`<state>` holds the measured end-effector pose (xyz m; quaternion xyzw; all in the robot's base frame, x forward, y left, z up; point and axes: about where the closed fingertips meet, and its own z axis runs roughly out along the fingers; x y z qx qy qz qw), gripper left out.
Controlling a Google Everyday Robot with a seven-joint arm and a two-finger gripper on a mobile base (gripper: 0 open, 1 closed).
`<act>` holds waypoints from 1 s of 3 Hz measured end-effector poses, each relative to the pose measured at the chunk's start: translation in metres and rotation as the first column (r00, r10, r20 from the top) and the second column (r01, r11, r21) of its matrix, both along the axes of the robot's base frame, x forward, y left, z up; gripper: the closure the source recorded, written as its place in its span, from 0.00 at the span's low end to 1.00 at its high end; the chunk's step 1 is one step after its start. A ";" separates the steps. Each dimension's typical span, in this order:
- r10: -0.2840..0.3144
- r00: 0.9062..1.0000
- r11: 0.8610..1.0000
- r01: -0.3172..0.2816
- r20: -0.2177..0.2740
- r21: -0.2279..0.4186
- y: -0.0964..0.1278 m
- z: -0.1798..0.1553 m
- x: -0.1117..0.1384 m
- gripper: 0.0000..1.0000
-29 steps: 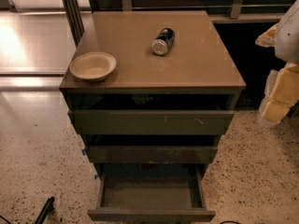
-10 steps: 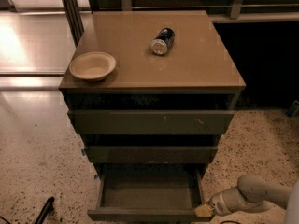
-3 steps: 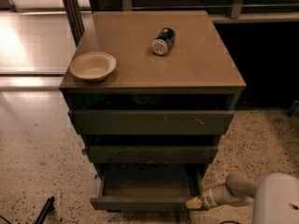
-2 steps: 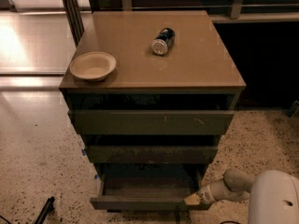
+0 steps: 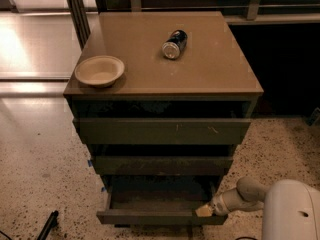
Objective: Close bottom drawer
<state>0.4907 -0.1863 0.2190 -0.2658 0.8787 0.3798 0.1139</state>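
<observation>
gripper: the gripper (image 5: 204,211) is down low at the cabinet's front right corner. Its pale tip is right up against the right end of the bottom drawer (image 5: 150,217) front and looks like it's touching. Open or closed? Honestly can't tell.
arm: the arm (image 5: 241,196) comes in from the lower right, off the white robot body (image 5: 292,211) in the corner.
bottom drawer: lowest of the stack and only partly in. You can see down into the shallow box, and its front sits well forward of the middle drawer front (image 5: 162,165).
done so far: I'd say the robot's in position for a push on that front.
left to do: the drawer needs shoving in until its front tucks under the others, so not closed yet.
other drawers: the middle one and the top drawer front (image 5: 162,130) aren't hanging out like that.
up top: a bowl (image 5: 100,70) near the left front and a can (image 5: 174,44) on its side further back, well apart. Neither's in the way.
</observation>
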 end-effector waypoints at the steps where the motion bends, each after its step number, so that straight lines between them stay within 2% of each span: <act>1: -0.014 1.000 1.000 0.014 -0.010 -0.004 0.001 0.005 -0.008 1.00; 2: -0.032 0.999 0.999 0.032 -0.008 -0.013 0.002 0.018 -0.019 1.00; 3: -0.046 0.998 0.999 0.046 -0.039 -0.010 0.003 0.007 -0.026 1.00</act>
